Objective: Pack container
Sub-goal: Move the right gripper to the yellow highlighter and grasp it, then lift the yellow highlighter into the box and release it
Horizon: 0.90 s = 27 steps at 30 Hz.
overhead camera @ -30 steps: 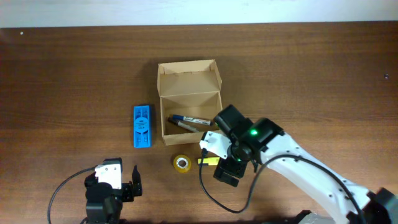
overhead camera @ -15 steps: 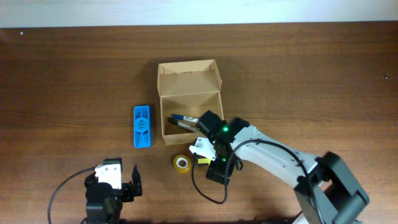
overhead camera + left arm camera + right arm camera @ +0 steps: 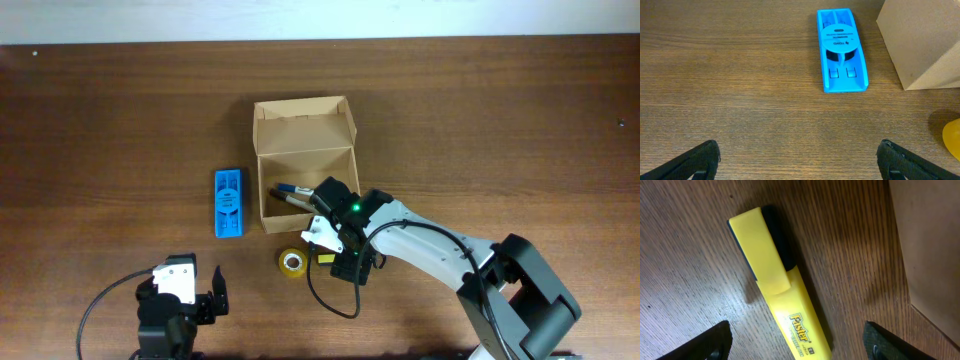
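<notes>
The tan cardboard container [image 3: 305, 170] stands open at mid-table, flap lid up at the back, with markers [image 3: 295, 194] lying inside. Its wall shows in the left wrist view [image 3: 920, 42] and in the right wrist view [image 3: 932, 250]. A yellow highlighter [image 3: 780, 290] lies on the table just in front of the container. My right gripper [image 3: 797, 342] is open, low over it, a finger on each side; overhead it [image 3: 340, 255] covers most of the highlighter [image 3: 325, 258]. My left gripper [image 3: 797, 160] is open and empty near the front edge.
A flat blue plastic case [image 3: 228, 203] lies left of the container, also in the left wrist view [image 3: 841, 50]. A yellow tape roll [image 3: 292, 262] lies in front of the container, left of my right gripper. The table is dark wood.
My right arm has moved left and down toward the container's front, now over the yellow highlighter. The left arm has not moved.
</notes>
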Tool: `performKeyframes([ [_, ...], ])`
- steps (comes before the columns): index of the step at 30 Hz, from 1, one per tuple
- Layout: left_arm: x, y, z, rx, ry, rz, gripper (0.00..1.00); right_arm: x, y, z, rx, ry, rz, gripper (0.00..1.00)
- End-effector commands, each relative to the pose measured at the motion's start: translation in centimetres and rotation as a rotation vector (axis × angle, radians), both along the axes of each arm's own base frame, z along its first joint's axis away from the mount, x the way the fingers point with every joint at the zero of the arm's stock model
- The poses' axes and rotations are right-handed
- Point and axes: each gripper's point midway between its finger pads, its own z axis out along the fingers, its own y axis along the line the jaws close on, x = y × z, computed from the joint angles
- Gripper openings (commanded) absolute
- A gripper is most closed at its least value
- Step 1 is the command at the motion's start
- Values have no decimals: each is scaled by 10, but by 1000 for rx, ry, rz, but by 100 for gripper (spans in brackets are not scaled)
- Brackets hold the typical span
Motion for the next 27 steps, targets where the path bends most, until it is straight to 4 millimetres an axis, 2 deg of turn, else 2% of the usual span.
performKeyframes([
  [1,0,3,-2,17,2,3,100,-5,-2,-7,-10,10,10,84],
  [6,0,3,-2,17,2,3,100,-11,-6,-16,-14,20,11,82],
  [8,0,3,-2,17,2,3,100,-11,-6,-17,-12,18,11,76],
  [12,0,3,-2,17,2,3,100,-11,-3,-18,7,17,11,59],
  [15,0,3,-2,17,2,3,100,-15,0,-20,30,38,11,34],
  [17,0,3,-2,17,2,3,100,-17,2,-20,39,48,7,25],
  [23,0,3,-2,17,2,3,100,-30,11,-15,57,92,26,23],
  [26,0,3,-2,17,2,3,99,-40,21,0,33,122,-34,22],
  [27,0,3,-2,17,2,3,99,-43,24,4,28,128,-31,20],
])
